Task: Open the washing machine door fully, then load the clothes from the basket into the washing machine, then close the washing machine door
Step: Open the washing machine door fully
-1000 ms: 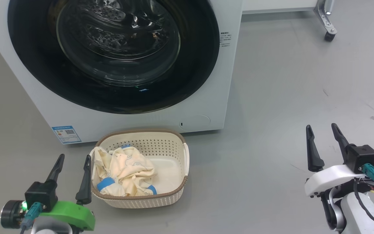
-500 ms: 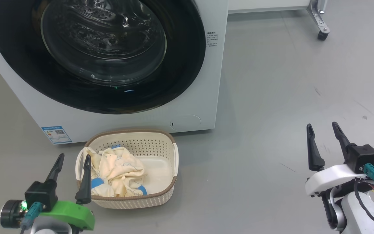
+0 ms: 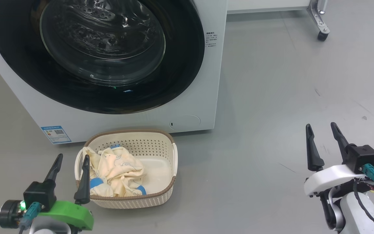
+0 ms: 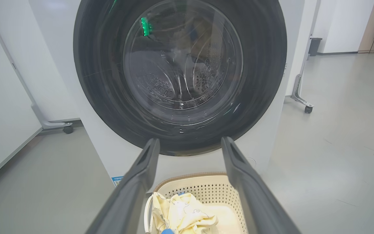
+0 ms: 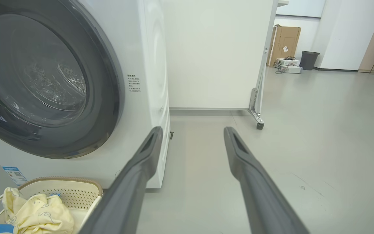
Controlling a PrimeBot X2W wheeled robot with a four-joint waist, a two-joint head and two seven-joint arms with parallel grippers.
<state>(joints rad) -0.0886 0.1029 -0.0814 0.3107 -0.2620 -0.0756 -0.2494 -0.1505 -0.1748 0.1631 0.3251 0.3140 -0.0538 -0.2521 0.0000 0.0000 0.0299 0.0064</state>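
The washing machine door [image 3: 102,48] is shut. The left gripper [image 3: 73,156] and right gripper [image 3: 320,124] are wide and empty. Hook the door's rim, then pull slowly.

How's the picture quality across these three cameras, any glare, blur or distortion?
Head view: sharp, evenly lit, bright reflections on the washing machine door glass. Left wrist view: the door's black rim is streaked with blur, a green glint in the glass. Right wrist view: wide-angle bowing curves the front edge of the washing machine.
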